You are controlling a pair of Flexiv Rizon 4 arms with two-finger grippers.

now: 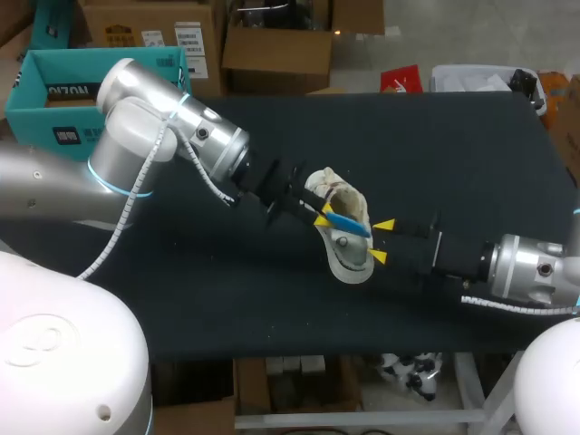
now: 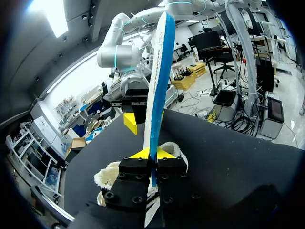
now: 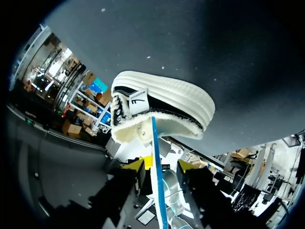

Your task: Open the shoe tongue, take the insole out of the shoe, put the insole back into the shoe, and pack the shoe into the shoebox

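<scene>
A cream shoe (image 1: 343, 237) with fleecy lining stands upright in the middle of the black table, heel toward the front. My left gripper (image 1: 322, 217) is shut on a thin blue and white insole (image 2: 158, 81), which stands up out of the fingers above the shoe's lining (image 2: 112, 174). From the right, my right gripper (image 1: 381, 241) stands open at the shoe's other side. In the right wrist view the insole's blue edge (image 3: 156, 157) runs between the open fingers (image 3: 135, 165) without touching them, and the shoe (image 3: 164, 102) is just ahead.
The black table (image 1: 453, 163) has bare cloth to the right and front of the shoe. An open teal box (image 1: 54, 91) stands at the back left, by the table's left edge and behind my left arm.
</scene>
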